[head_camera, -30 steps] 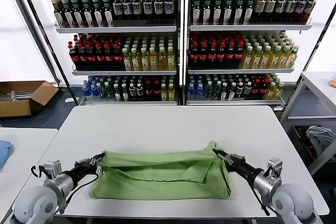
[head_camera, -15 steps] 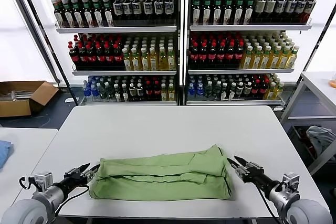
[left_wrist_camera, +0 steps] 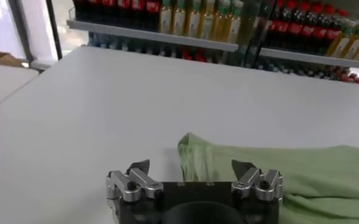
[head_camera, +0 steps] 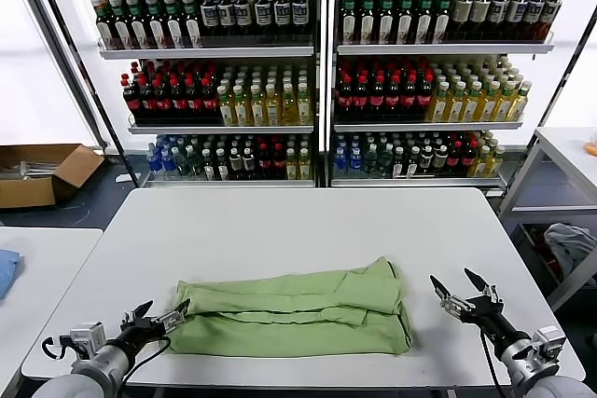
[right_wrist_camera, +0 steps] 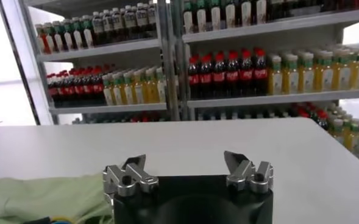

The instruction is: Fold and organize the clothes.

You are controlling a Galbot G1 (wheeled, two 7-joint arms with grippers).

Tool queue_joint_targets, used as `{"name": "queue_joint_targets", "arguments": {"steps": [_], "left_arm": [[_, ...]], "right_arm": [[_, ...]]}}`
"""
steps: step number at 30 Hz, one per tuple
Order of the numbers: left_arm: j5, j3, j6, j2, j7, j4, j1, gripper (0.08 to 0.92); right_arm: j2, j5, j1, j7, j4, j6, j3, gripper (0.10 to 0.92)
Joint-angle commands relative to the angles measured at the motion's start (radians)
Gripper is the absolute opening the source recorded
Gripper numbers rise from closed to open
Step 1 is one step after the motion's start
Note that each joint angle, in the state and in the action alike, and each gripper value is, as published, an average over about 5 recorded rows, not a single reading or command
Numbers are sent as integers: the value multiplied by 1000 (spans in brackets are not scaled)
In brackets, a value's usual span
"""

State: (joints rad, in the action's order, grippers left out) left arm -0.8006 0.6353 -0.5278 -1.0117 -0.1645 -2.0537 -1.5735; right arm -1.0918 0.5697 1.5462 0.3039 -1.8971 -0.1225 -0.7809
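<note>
Both pincers have just let go: the left pincer (head_camera: 160, 317) and right pincer (head_camera: 461, 287) now sit spread and empty, drawn back off either end of the green polo shirt (head_camera: 294, 308). The shirt lies folded in a long band near the front of the white bench (head_camera: 280, 226), so this fold looks finished and another likely follows.

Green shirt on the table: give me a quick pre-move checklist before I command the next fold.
1. Left gripper let go of the shirt: ok, jaws open at the shirt's left end, nothing between them.
2. Right gripper let go: ok, jaws open, standing clear of the shirt's right end with bare table between.
3. Green shirt lies fully on the white table: ok, no part hangs over the near edge.
4. Fold is tidy: not ok, the layers are offset and rumpled, with the upper right corner bunched up.
5. Collar and buttons tucked inside: cannot tell, neither shows.
</note>
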Motion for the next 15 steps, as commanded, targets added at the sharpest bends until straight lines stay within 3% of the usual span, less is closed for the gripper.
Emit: {"name": "queue_joint_targets", "arguments": {"steps": [1, 5, 15], "left_arm": [[30, -40, -14, -90, -64, 10, -13, 822], [67, -56, -12, -107, -64, 13, -19, 772], [159, -89, 23, -135, -13, 11, -38, 490]], "right_arm": [[-19, -27, 15, -8, 16, 80, 8, 822], [-12, -21, 3, -9, 18, 80, 14, 823], [-5, -5, -2, -8, 19, 80, 15, 823]]}}
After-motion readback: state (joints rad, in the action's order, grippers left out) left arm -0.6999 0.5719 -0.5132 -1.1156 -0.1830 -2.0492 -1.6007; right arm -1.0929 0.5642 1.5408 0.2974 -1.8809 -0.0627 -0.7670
